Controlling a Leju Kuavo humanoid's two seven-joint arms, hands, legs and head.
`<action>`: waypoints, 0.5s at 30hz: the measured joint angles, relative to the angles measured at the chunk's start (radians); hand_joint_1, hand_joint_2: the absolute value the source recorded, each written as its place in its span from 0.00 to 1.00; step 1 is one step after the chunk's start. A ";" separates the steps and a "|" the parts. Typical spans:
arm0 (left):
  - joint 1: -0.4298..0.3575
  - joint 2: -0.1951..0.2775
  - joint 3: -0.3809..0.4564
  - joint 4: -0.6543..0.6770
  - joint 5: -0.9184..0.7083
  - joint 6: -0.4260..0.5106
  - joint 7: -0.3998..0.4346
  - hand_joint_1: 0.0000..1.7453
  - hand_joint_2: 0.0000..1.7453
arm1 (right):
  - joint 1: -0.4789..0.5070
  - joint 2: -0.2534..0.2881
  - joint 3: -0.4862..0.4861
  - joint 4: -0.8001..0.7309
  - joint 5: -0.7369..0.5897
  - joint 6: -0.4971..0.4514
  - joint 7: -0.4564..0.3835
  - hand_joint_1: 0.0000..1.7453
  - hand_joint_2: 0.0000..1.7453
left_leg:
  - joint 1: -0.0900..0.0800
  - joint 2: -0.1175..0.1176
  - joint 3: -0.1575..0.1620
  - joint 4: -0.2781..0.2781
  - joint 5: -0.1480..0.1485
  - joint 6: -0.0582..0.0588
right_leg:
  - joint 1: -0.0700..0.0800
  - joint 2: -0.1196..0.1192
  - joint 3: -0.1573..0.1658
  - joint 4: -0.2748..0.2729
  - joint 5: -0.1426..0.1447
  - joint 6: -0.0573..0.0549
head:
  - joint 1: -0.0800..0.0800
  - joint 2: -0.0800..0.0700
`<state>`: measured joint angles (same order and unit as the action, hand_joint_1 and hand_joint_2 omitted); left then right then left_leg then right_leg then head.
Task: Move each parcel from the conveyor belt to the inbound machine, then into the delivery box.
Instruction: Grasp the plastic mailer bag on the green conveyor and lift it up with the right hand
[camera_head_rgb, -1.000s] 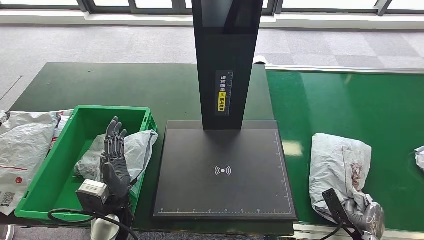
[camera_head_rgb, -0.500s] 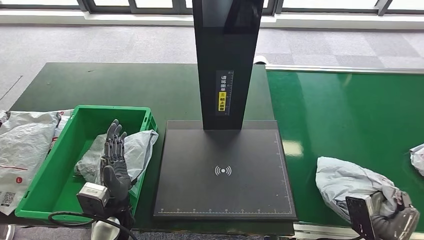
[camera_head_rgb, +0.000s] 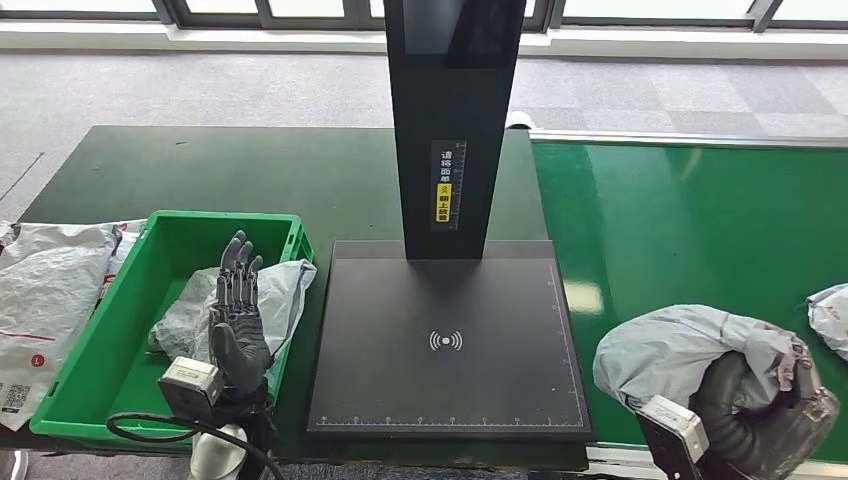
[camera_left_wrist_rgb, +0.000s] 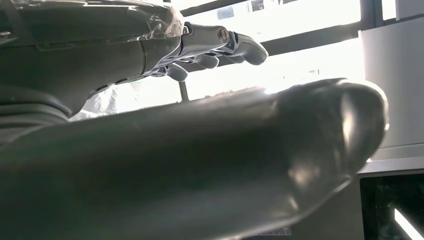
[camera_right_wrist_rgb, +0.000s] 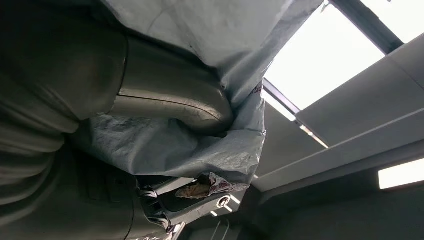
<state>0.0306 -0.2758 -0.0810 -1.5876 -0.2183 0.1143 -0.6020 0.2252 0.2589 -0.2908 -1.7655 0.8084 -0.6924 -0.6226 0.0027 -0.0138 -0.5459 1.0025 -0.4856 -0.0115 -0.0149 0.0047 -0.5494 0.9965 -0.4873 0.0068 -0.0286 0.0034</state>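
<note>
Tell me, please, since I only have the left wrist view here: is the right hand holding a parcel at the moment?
Observer: Yes. The right hand grips a grey parcel at the near edge of the conveyor belt, beside the inbound machine.
Operator: Thank you. Is the machine's plate free to receive it?
Observer: In the head view nothing lies on the black plate.
Operator: And where is my left hand?
Observer: The left hand hovers, fingers spread and holding nothing, over the green delivery box, which already contains a grey parcel.
Operator: Any more parcels coming?
Observer: One more shows at the belt's right edge.
</note>
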 joint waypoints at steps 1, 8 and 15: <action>-0.002 0.000 -0.002 0.003 0.001 0.000 0.000 0.00 0.00 | 0.000 -0.003 0.017 -0.003 0.002 -0.001 0.004 1.00 1.00 | 0.000 0.000 0.000 0.000 0.000 0.000 | 0.000 0.000 0.000 0.000 0.000 0.000 | 0.000 0.000; -0.016 0.000 -0.011 0.025 0.006 -0.012 0.001 0.00 0.00 | -0.039 -0.033 0.098 0.000 0.008 0.018 0.038 1.00 1.00 | 0.000 0.001 -0.001 0.000 0.000 0.000 | 0.000 0.000 -0.001 0.000 0.001 0.000 | 0.000 0.000; -0.065 -0.001 -0.039 0.081 0.022 -0.024 0.002 0.00 0.00 | -0.260 -0.070 0.237 0.245 0.061 0.043 0.104 1.00 1.00 | 0.000 0.003 0.000 0.000 0.004 0.000 | 0.000 0.002 -0.001 0.000 0.004 0.000 | 0.000 0.000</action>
<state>-0.0345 -0.2770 -0.1196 -1.5067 -0.1967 0.0904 -0.6004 -0.0352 0.1890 -0.0538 -1.5209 0.8691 -0.6491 -0.5184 0.0028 -0.0106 -0.5461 1.0025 -0.4820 -0.0116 -0.0146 0.0072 -0.5508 0.9967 -0.4832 0.0068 -0.0288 0.0034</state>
